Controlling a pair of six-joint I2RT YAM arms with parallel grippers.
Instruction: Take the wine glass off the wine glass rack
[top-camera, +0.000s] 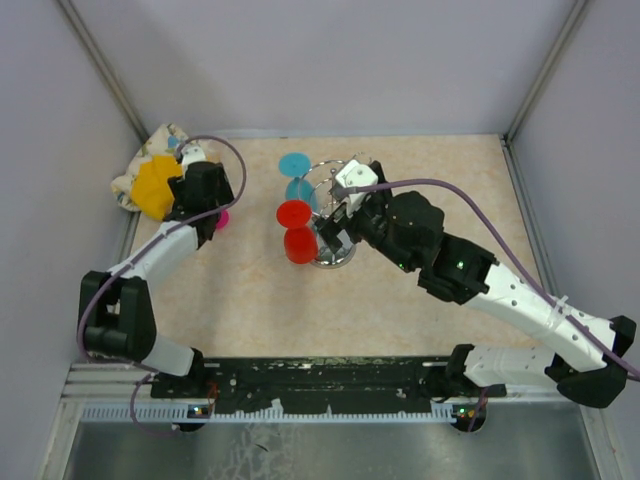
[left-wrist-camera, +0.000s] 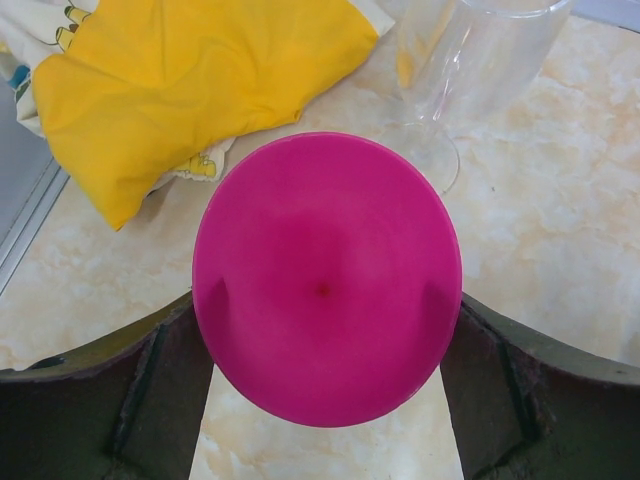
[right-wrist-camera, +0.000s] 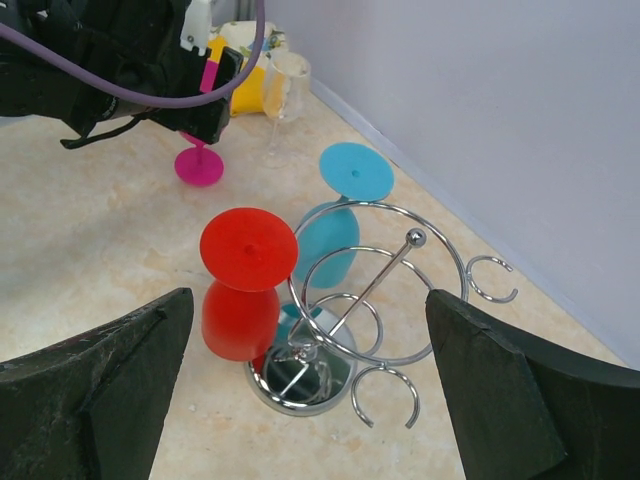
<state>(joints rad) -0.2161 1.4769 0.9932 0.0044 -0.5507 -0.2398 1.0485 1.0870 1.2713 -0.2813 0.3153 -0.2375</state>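
- The left tool (left-wrist-camera: 327, 310) is pinching the pink wine glass (left-wrist-camera: 325, 270); a finger presses on either side of its round bowl.
- This glass is upright, with its foot down on the tabletop (top-camera: 430, 170) at the far left, well apart from the rack (right-wrist-camera: 300, 385).
- Just beyond the pink glass, a clear wine glass (left-wrist-camera: 470, 60) stands upright on the tabletop.
- A crumpled yellow cloth (left-wrist-camera: 190, 80) lies beside the clear glass in the far left corner.
- The right tool (right-wrist-camera: 308, 305) is spread wide with nothing between its fingers, and it hangs above the rack from the near right side.
- The rack stands near the middle of the tabletop on its round shiny base. A slanted post with a ball tip rises through its wire rings, and small open loops stick out around them.
- A red wine glass (right-wrist-camera: 240, 320) is at the rack's left side, foot up and bowl down, with the bowl just beside the base.
- A blue wine glass (right-wrist-camera: 325, 245) is turned the same way, just behind the red one on the far side.
- The loops facing the right tool carry nothing.
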